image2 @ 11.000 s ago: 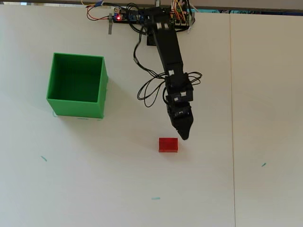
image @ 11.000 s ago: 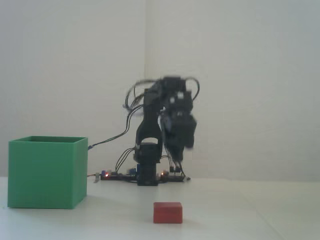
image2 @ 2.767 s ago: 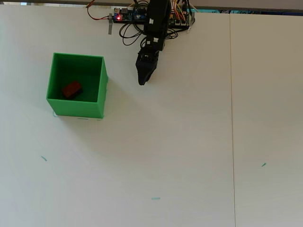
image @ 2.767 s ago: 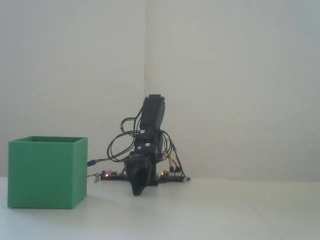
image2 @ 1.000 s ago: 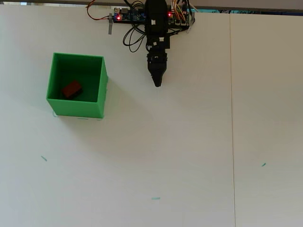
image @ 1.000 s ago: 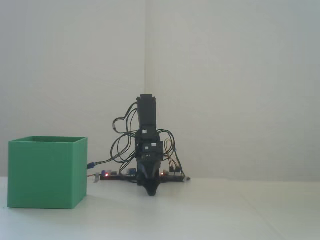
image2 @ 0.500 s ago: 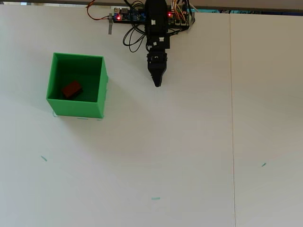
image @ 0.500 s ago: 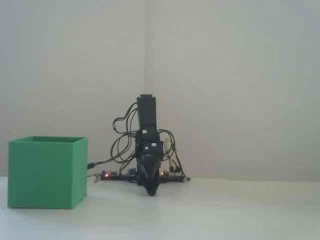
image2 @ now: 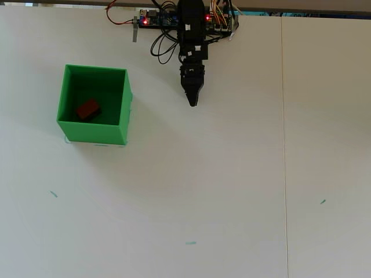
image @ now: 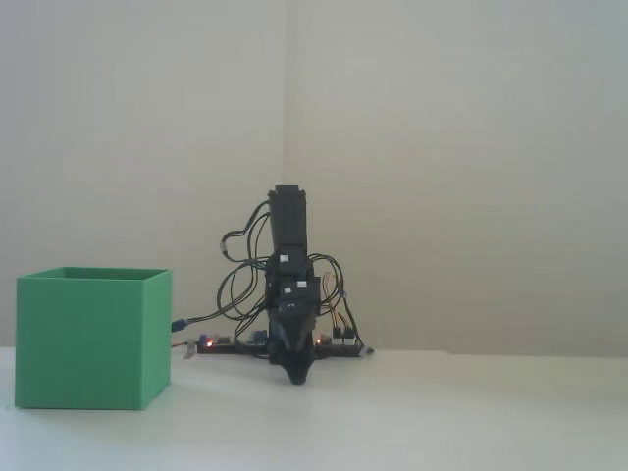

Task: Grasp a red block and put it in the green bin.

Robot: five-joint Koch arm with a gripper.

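One red block [image2: 88, 109] lies inside the green bin [image2: 124, 107] — well left of the gripper [image2: 193, 103], jaws pressed together, empty.

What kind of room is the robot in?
Probably a hobby or test corner, not a factory. A small black arm with bare wires and lit circuit boards sits on a plain white table against blank walls, beside a green bin.
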